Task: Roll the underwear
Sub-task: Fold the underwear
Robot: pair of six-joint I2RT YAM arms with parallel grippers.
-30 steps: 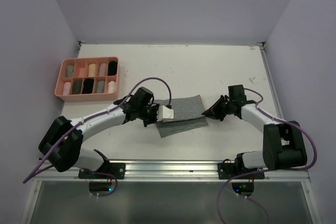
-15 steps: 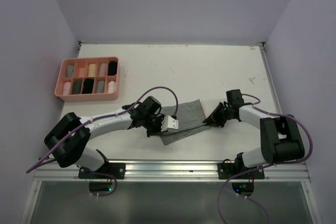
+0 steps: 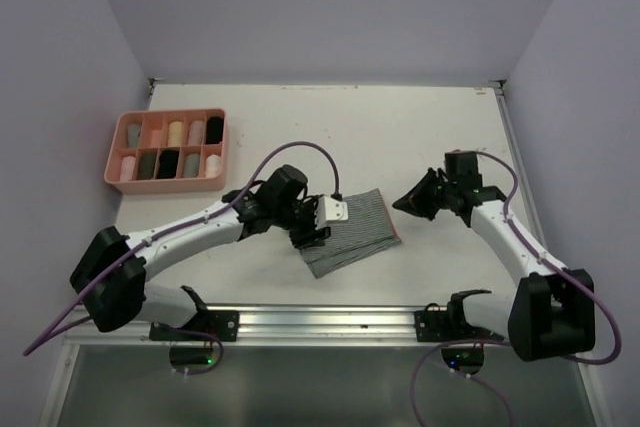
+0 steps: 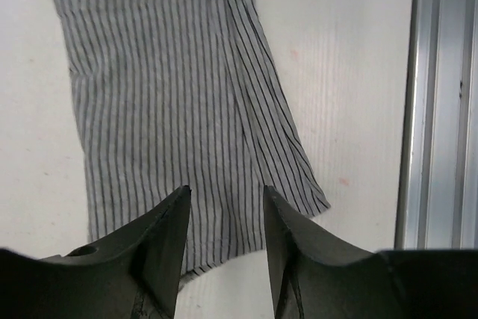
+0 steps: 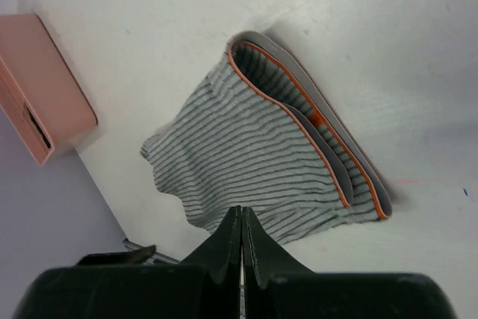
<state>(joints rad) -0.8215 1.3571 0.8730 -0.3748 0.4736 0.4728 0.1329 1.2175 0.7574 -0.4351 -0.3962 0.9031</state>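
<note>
Pink tray [image 3: 165,184]: well to the left of the left gripper [image 4: 226,199]. Left gripper: jaws apart, nothing clamped, poised over the left end of the grey striped underwear [image 4: 172,95], which lies folded flat on the table [image 3: 400,137]. Right gripper [image 5: 240,218]: jaws pressed together, empty, close beside the orange-trimmed waistband [image 5: 317,121]. There is no contact there.

Pink tray [image 3: 165,184] sits far-left on white table [image 3: 380,137].
</note>
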